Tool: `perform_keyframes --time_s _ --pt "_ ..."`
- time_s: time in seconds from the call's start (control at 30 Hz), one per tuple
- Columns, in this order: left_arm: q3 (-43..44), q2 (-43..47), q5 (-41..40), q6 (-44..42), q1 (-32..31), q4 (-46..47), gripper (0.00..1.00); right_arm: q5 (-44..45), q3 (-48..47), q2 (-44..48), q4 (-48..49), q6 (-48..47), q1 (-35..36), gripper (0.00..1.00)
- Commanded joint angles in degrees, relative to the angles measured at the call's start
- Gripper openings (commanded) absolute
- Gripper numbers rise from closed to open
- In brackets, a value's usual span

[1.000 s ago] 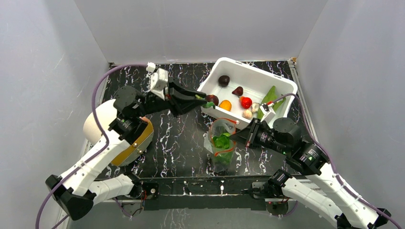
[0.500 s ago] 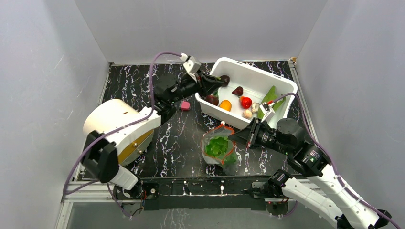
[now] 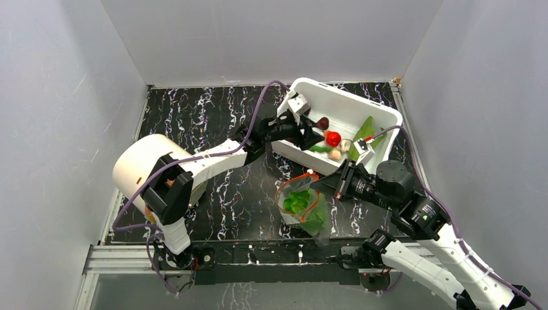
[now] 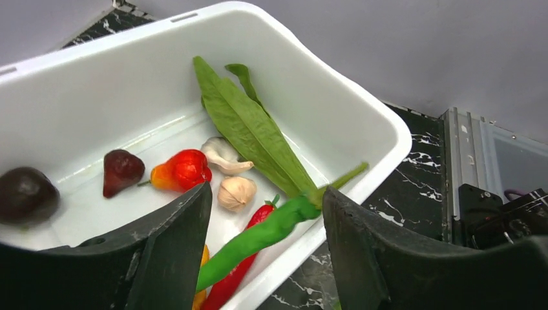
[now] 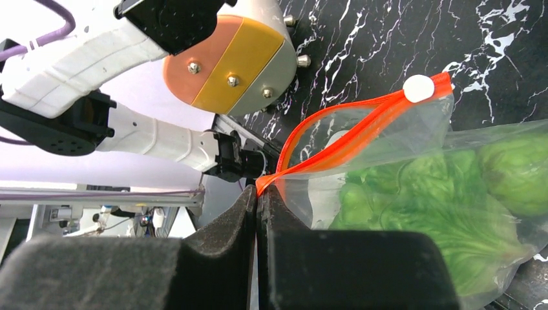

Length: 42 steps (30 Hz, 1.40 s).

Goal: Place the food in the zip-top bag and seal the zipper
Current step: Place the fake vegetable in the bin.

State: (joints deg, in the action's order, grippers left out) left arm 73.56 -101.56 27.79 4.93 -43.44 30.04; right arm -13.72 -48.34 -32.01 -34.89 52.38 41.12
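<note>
The clear zip-top bag (image 3: pixel 300 203) hangs over the black table with the pale-green cabbage (image 5: pixel 420 194) and a green ball (image 5: pixel 517 168) inside. Its orange-red zipper (image 5: pixel 349 126) gapes open. My right gripper (image 5: pixel 258 194) is shut on the near end of the zipper strip; it also shows in the top view (image 3: pixel 331 184). My left gripper (image 3: pixel 313 139) is open over the white tub (image 3: pixel 349 103). A long green pod (image 4: pixel 271 229) lies slanted between its fingers (image 4: pixel 266 194), its stem end against the right finger. The red tomato (image 4: pixel 187 169), dark purple rounds (image 4: pixel 121 171), garlic bulbs (image 4: pixel 236 192) and an orange piece (image 4: pixel 201 258) lie in the tub.
A long green leaf (image 4: pixel 252 135) and a red chili (image 4: pixel 255 216) also lie in the tub. The tub's near rim (image 4: pixel 388 129) stands between the food and the bag. A metal rail (image 4: pixel 465 148) edges the table on the right. Grey walls close in three sides.
My left arm has swung right, from beside the tub's left corner to over its left end. The bag has sunk and tilted, its mouth wider. The right gripper has kept hold of the zipper.
</note>
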Motion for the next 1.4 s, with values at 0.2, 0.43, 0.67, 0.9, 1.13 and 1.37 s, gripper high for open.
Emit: perform_keyframes --time_s 0.2,0.43,0.67,0.9,1.13,1.37 --pt "12.0 16.4 -19.5 11.6 -0.4 -41.0 0.66 5.0 -1.8 -2.1 12.3 6.9 -0.1 0.0" --pt "4.4 29.8 -25.6 16.9 -0.4 -62.5 0.67 5.7 0.1 -5.6 21.5 6.6 -0.1 0.0" --pt "-6.6 36.8 -22.1 19.1 -0.4 -60.6 0.75 5.1 -0.2 -10.2 27.6 5.9 -0.1 0.0" --pt "-7.9 32.0 -26.6 21.4 -0.4 -63.4 0.72 3.7 -0.4 -13.9 30.3 5.9 -0.1 0.0" --pt "-14.7 34.0 -22.2 19.1 -0.4 -52.5 0.0 3.4 1.4 -13.3 30.3 7.0 -0.1 0.0" --pt "-14.3 42.4 -28.1 15.4 -0.4 -51.7 0.0 11.3 -11.8 -18.7 16.6 -3.0 -0.2 0.61"
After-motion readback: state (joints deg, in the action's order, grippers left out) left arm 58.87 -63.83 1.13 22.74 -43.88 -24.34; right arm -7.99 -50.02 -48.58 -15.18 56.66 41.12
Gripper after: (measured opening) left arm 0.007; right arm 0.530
